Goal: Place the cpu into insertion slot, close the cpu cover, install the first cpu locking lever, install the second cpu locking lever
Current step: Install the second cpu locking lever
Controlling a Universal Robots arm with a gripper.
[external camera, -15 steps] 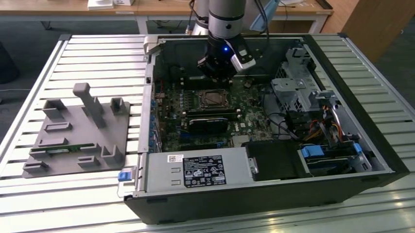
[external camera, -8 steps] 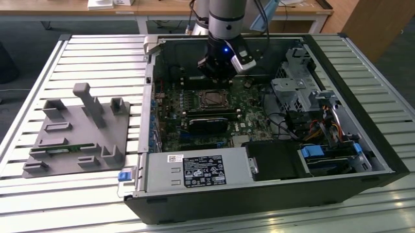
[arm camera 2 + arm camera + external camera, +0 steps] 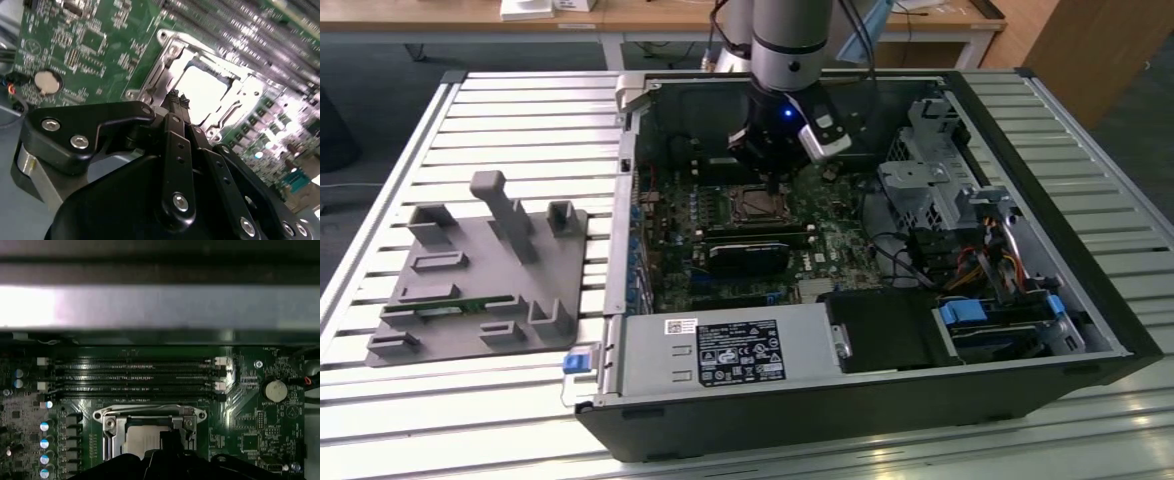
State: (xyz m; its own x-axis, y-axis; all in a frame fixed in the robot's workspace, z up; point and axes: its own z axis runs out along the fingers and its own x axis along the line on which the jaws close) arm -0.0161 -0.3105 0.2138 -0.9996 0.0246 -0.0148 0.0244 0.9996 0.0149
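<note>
Black claw point(image 3: 177, 100) links loom closest in the second wrist view, the two slim fingertips point(image 3: 172, 95) pressed together with nothing between them, their tips just above the near edge of the cover point(image 3: 165, 65).

Going left to right in that view: a coin cell point(image 3: 46, 81) sits well off to one side of the claw on the green board point(image 3: 90, 40); straight ahead of the tips lies the slot point(image 3: 200, 85), with the pale cpu point(image 3: 202, 92) already seated inside it and the silvery cover lying flat around the chip, its window framing the metal top. Beyond the slot run the long memory slots point(image 3: 135, 375), seen in the first wrist view.

So the cpu sits directly below and slightly forward of the claw, square, with no long axis to speak of. Whether either locking lever is latched I cannot tell.

In the exterior view the arm point(image 3: 787, 40) drops nearly vertical into the open case point(image 3: 854, 400), wrist pointing straight down over the slot point(image 3: 757, 205); the case rests on a slatted counter point(image 3: 520, 110).
</note>
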